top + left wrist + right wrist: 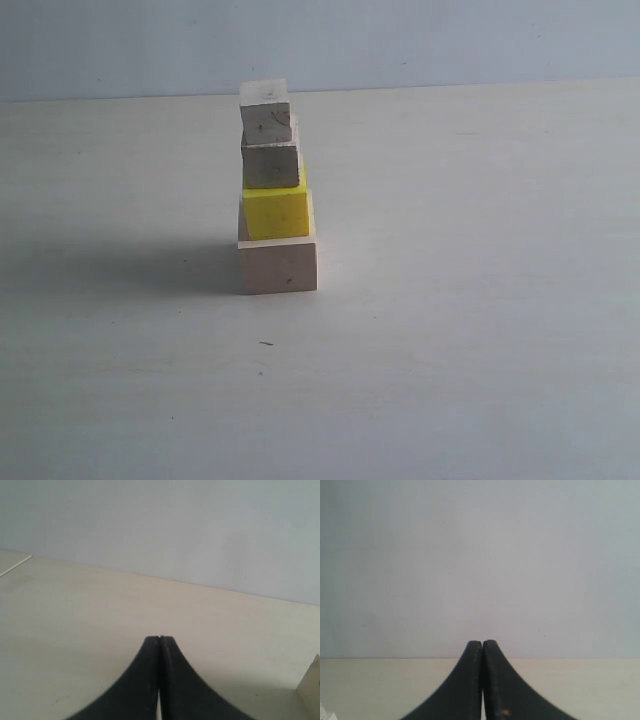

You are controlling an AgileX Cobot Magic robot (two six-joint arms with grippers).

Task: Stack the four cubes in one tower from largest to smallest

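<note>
Tower stands on table just left of centre, largest cube lowest, its top slightly skewed; left gripper and right gripper both pinched shut, empty, so keep arms well clear.

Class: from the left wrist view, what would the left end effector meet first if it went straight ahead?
Nothing nearby: the shut left end effector points across bare table toward the wall; the way looks free, though depth is unclear.

Tower (4-high) only obstacle; table open around.
</note>
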